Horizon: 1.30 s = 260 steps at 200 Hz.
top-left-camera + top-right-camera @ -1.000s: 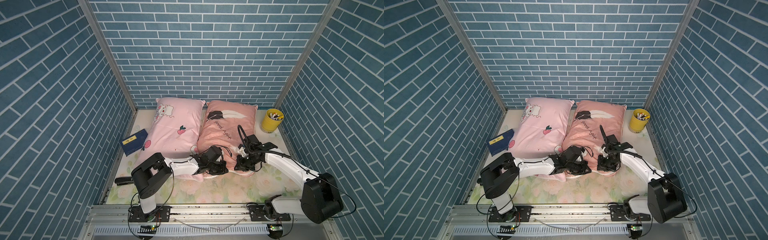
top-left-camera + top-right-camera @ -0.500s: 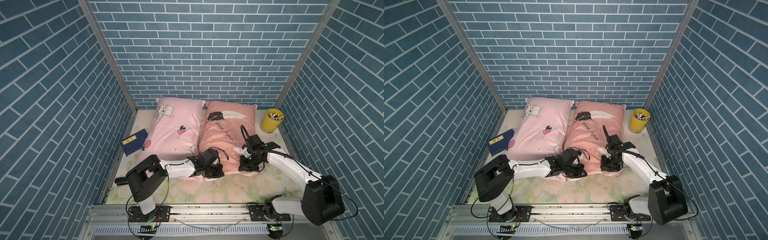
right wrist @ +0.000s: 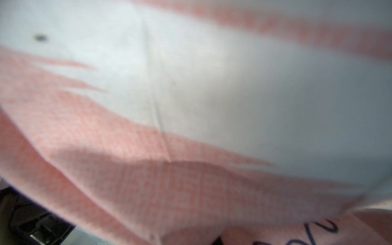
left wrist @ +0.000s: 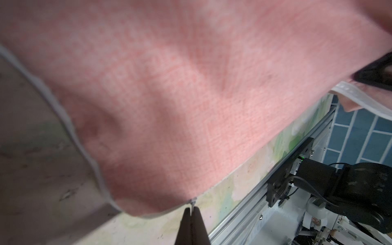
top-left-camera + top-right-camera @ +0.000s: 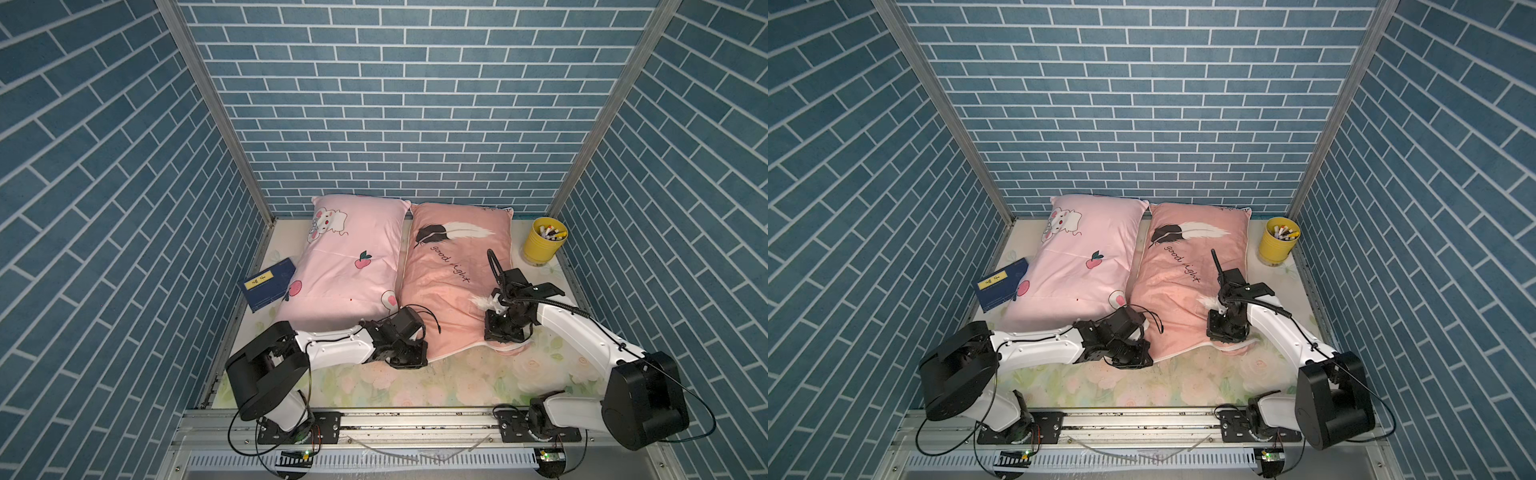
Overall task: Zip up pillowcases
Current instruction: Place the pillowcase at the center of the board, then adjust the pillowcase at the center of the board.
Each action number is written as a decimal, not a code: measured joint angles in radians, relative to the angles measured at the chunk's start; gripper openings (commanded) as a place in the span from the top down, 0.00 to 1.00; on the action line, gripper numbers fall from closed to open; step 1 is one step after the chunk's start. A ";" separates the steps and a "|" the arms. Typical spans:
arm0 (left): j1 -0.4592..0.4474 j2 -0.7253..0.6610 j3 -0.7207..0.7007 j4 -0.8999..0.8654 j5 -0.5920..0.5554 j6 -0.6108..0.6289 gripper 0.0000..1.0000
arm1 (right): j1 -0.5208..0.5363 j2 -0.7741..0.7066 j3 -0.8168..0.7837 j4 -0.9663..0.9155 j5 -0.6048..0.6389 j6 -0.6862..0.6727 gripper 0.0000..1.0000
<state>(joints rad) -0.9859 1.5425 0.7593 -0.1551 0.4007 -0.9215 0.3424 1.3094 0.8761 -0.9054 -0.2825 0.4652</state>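
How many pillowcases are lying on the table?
2. The light pink bunny pillowcase lies on the robot's left; the salmon feather pillowcase lies close beside it, on the right. No other shows.

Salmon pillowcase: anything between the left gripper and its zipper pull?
Nothing visible. In the left wrist view the left gripper is shut right on the zipper pull, at the near edge of the salmon pillowcase.
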 measured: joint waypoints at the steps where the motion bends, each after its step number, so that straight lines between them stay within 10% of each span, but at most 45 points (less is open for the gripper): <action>1: 0.000 -0.001 0.000 -0.002 -0.001 0.000 1.00 | 0.000 0.000 0.000 0.000 0.001 0.000 1.00; 73: 0.002 -0.051 0.000 -0.075 -0.044 0.023 1.00 | -0.026 -0.050 0.000 -0.005 0.010 -0.004 1.00; 100: 0.002 -0.087 0.047 -0.153 -0.071 0.064 0.54 | -0.031 -0.102 0.037 -0.035 -0.010 -0.034 0.50; 129: 0.019 -0.173 0.195 -0.297 -0.122 0.152 0.36 | -0.036 -0.123 0.252 -0.112 0.019 -0.097 0.25; 260: 0.599 -0.296 0.169 -0.344 -0.381 0.411 0.27 | -0.231 0.285 0.311 0.292 0.115 -0.142 0.18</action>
<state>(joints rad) -0.3870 1.2469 0.9279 -0.4995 0.0196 -0.5106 0.1112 1.5944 1.1866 -0.6136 -0.1673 0.3233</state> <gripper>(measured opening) 0.733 0.828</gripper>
